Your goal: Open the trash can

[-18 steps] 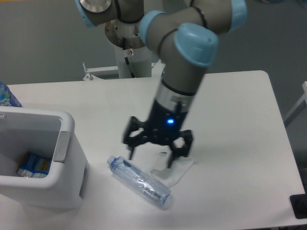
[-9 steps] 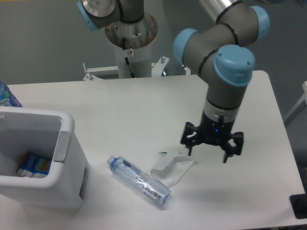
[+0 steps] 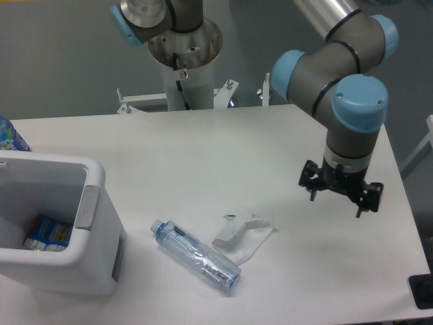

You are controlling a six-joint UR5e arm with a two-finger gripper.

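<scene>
While the big boxy white plastic trash can (image 3: 64, 233) sits at the left edge of the white desk (image 3: 203, 156), we see our black two-finger gripper (image 3: 336, 200) far off to the right, spread wide and holding nothing. A clear plastic bottle (image 3: 195, 256) lies between them.

No readable text anywhere on the table.

The clear plastic bottle (image 3: 195, 256) carries no wrapper or label. The blue-and-white packet (image 3: 47, 233) lying inside the trash can (image 3: 81, 264) shows print that is too small to read, and the blue label of the bottle at the left edge (image 3: 9, 135) is cut off and illegible. The white wrapper (image 3: 242, 237) beside the clear bottle shows only a tiny green mark, not legible.
</scene>
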